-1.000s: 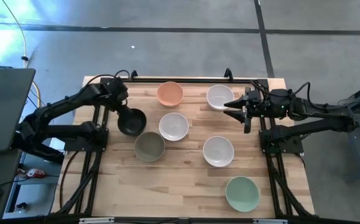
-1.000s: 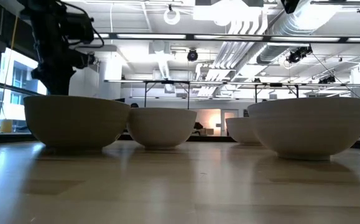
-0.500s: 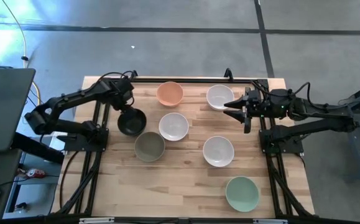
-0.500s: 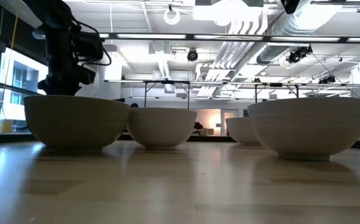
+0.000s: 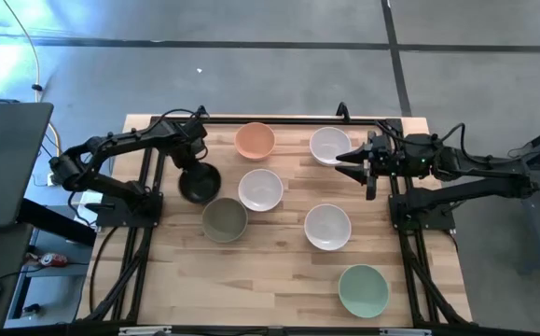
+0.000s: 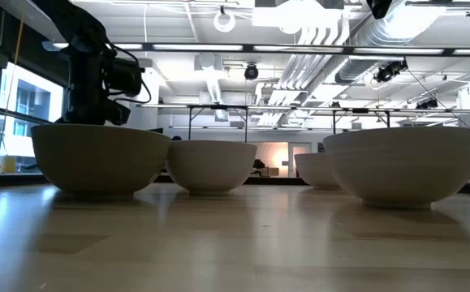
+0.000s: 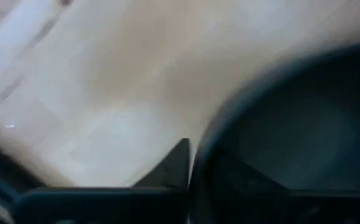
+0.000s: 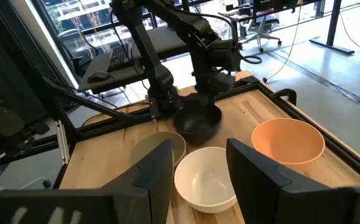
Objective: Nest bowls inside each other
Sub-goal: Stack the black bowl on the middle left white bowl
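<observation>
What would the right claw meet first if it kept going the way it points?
Probably the nearest white bowl, dead ahead between the right claw fingers. Depth is unclear; if it passes above the rim, the black bowl comes next.

A wooden table [image 5: 279, 271] lies under the left gripper [image 5: 196, 157]. A grey floor [image 5: 251, 75] spreads all around it. A dark flat screen [image 5: 4, 163] sits far out to that gripper's side, off the table. Bright lights [image 6: 316, 32] and pipes [image 6: 356, 36] hang high above.
</observation>
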### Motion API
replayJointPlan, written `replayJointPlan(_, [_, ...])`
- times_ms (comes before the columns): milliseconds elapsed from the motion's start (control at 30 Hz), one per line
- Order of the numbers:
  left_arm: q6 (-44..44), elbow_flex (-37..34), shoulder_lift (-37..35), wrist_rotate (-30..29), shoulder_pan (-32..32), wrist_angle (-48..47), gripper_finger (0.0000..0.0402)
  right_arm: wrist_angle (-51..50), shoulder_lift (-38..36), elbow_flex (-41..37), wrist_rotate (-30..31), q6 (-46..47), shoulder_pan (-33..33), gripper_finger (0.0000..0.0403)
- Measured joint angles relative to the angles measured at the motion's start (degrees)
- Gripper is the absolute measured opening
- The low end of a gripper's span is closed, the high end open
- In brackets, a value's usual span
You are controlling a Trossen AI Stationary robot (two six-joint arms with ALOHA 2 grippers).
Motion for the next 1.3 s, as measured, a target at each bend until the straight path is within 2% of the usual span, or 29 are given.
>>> replayJointPlan(233, [-1.6, 0.2, -0.3, 2.2, 0.0, 1.5, 0.0004, -1.2, 0.0, 0.0, 0.0, 1.1, 0.0, 0.0142])
replayJointPlan(367, [-1.7, 2.7, -0.2, 1.9, 0.0, -0.5, 0.0002, -1.8, 0.0, 0.0, 0.0, 1.3, 0.0, 0.0142])
replayJointPlan(500, [-2.2, 8.3, -0.2, 1.8, 0.0, -2.8, 0.0002, -1.9, 0.0, 0.0, 0.0, 1.1, 0.0, 0.0142])
replayJointPlan(833, [-4.8, 27.0, -0.1, 2.1, -1.0, -11.9, 0.0001, -2.8, 0.0, 0.0, 0.0, 1.1, 0.0, 0.0142])
replayJointPlan(967, [-8.9, 31.0, -0.1, 2.8, -3.2, -14.1, 0.0, -3.0, 0.0, 0.0, 0.0, 1.3, 0.0, 0.0142])
replayJointPlan(1100, [-14.8, 31.6, 0.3, 4.9, -7.2, -12.5, 0.0, -3.0, 0.0, 0.0, 0.4, 1.1, 0.0, 0.0142])
replayJointPlan(1300, [-21.4, 31.6, 6.3, 5.4, -15.7, -7.5, 0.0, -3.0, 0.0, 0.0, 0.6, 0.6, 0.0, 0.0142])
